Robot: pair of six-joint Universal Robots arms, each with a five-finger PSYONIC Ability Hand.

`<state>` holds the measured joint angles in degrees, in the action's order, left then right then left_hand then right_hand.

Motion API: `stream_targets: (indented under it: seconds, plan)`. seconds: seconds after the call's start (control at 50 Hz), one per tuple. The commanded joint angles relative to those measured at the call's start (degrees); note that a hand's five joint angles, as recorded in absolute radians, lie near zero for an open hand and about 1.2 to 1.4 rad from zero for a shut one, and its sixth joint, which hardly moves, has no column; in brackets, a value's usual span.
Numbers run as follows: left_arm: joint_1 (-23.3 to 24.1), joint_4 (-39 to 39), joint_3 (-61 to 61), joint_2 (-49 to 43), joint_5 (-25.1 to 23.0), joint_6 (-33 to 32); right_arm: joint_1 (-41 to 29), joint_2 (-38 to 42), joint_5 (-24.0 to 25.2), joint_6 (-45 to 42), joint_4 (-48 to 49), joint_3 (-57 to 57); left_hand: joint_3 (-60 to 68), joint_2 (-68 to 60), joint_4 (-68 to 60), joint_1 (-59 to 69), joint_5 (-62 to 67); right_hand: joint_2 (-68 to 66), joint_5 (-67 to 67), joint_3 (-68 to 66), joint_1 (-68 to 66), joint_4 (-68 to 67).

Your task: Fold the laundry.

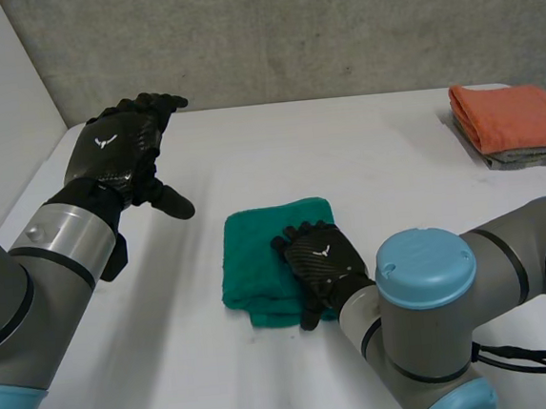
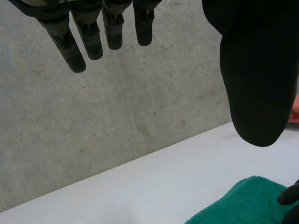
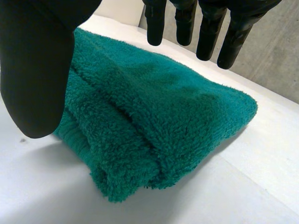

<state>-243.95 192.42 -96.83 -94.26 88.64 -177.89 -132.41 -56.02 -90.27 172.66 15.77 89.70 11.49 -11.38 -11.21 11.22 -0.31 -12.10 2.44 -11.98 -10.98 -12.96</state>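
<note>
Right robot hand (image 1: 321, 258) (image 3: 35, 70) is sitting released over the green towel (image 1: 258, 249) (image 3: 154, 112), with fingers (image 3: 212, 28) straight, thumb spread wide, gripping nothing. Can't tell whether the palm is actually pressing on the pile. Green towel is lying folded in thick layers in the middle of the bench (image 1: 364, 149), toward the front; the hand is covering its near right corner in the head view. Left robot hand (image 1: 115, 151) (image 2: 254, 70) is hanging in the air over the bench's left side, well apart from the towel, fingers (image 2: 70, 46) straight, empty. One towel corner (image 2: 243, 205) is showing below its thumb, the rest cut off. An orange towel (image 1: 509, 112) is lying folded on a grey towel (image 1: 527, 155) at the far right bench edge, partly cut off.
</note>
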Motion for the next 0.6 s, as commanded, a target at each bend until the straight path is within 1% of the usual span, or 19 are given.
stream_targets:
  seconds: [0.02, 0.6]
  plan:
    - [0.05, -0.03, -0.02, -0.22, -0.05, 0.0, -0.74, 1.26, -0.08, -0.31, 0.93, -0.31, -1.49, 1.38, 1.21, -1.22, 0.31, 2.1, -2.44, 1.98, 0.98, 2.96]
    - [-0.3, -0.03, -0.02, -0.57, 0.13, 0.36, -1.1, 2.41, -0.52, -1.01, 3.04, -0.4, -1.49, 1.38, 1.21, -1.22, 0.31, 2.1, -2.44, 1.98, 0.98, 2.96]
